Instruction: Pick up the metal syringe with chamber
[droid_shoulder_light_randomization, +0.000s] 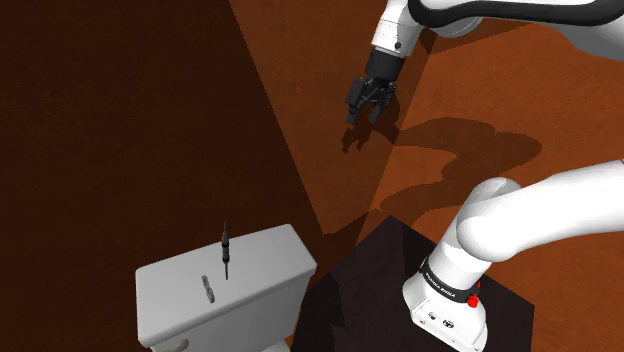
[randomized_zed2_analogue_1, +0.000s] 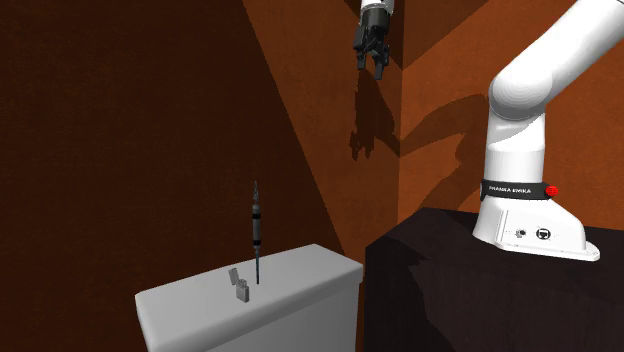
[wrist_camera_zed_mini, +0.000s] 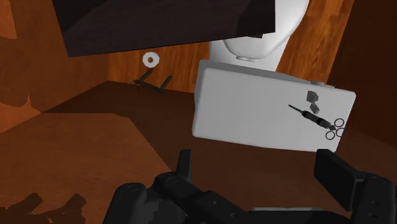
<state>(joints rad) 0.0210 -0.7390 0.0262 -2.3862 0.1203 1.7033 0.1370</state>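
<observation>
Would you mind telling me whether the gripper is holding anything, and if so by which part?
Nothing is held: the gripper hangs open in the air, far from the syringe on the toilet tank.

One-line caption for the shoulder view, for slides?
Open tool hangs well away from the dark syringe on the white toilet tank.

Bathroom in a home, per pics: brown walls (droid_shoulder_light_randomization: 120, 120) enclosed white toilet tank (droid_shoulder_light_randomization: 230, 315), bowl (wrist_camera_zed_mini: 254, 38), paper roll (wrist_camera_zed_mini: 151, 60) on the floor.
</observation>
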